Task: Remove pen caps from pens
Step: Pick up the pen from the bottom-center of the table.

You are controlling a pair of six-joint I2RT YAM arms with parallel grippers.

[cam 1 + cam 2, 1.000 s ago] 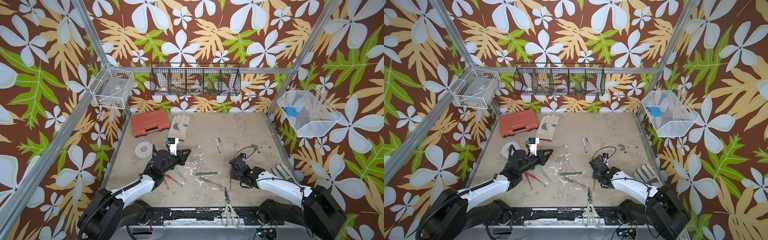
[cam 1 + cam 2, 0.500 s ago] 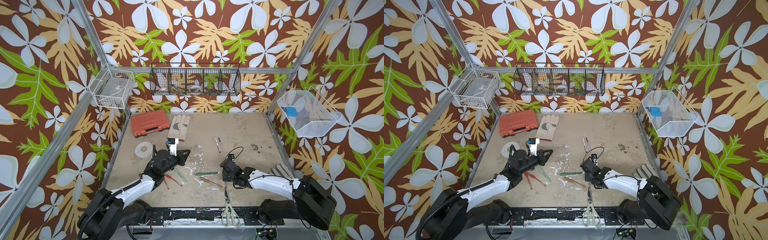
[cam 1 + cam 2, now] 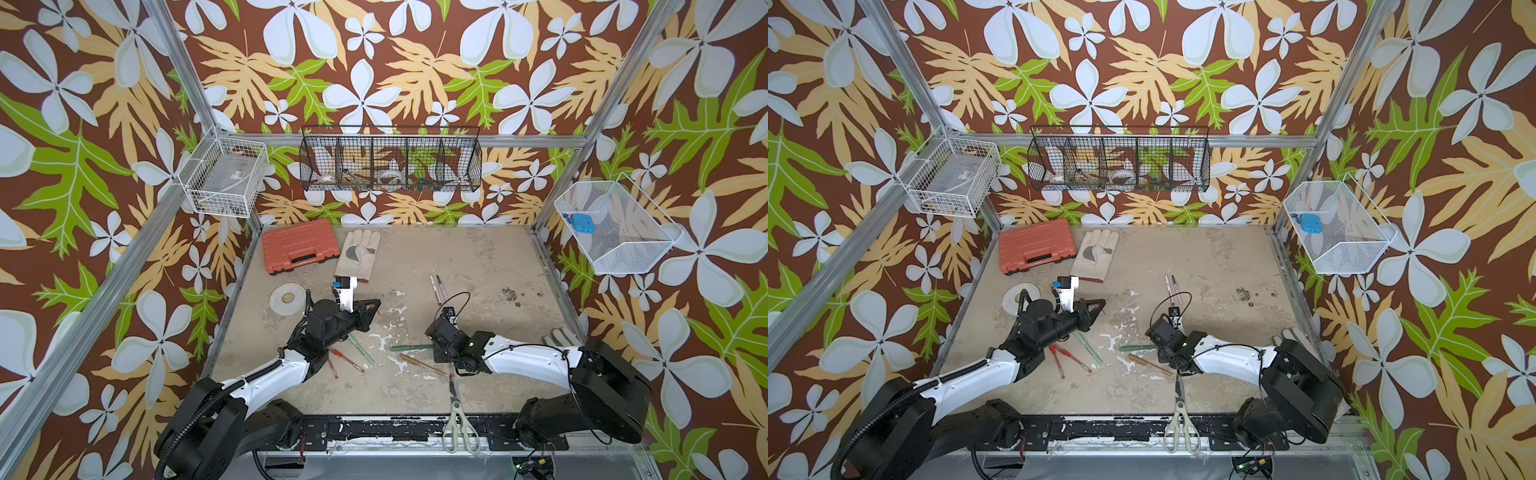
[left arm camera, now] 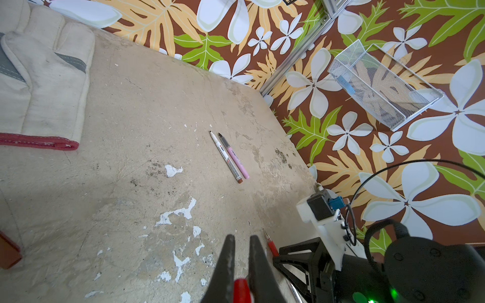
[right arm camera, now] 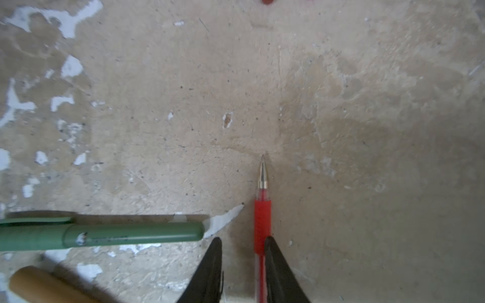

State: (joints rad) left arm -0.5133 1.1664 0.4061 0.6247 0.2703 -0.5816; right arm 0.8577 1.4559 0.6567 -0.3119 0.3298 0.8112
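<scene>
The table [image 3: 478,266] is wide and worn, and both arms work near its front edge. The left gripper [image 4: 242,238] hangs above the middle of the table, its jaws clamped on a red cap [image 4: 240,288] that sits deep between the fingers, not at the tips. The right gripper [image 5: 242,238] is low over the table with its jaws apart. A red pen [image 5: 262,223] without cap lies in the gap against one finger, its metal tip pointing away from the wrist. We judge it is not pinched, because the gap is wider than the barrel. The scissors [image 3: 457,409] lie with their blades close to the right wrist. Just beside the right gripper is a green pen [image 5: 131,234] that seems to have its cap on, and near it a gold pen [image 5: 39,283]. More pens [image 3: 347,360] lie beside the left arm. We see a few risks. If the right jaws close or the arm lifts carelessly, the finger may drag or roll the red pen into the green pen and turn it, which makes the next grasp harder. A sideways move of the right wrist could push the scissors. The cap is the smallest worry and the easiest to lose, because if it is let go from this height it may bounce and roll under an arm.
</scene>
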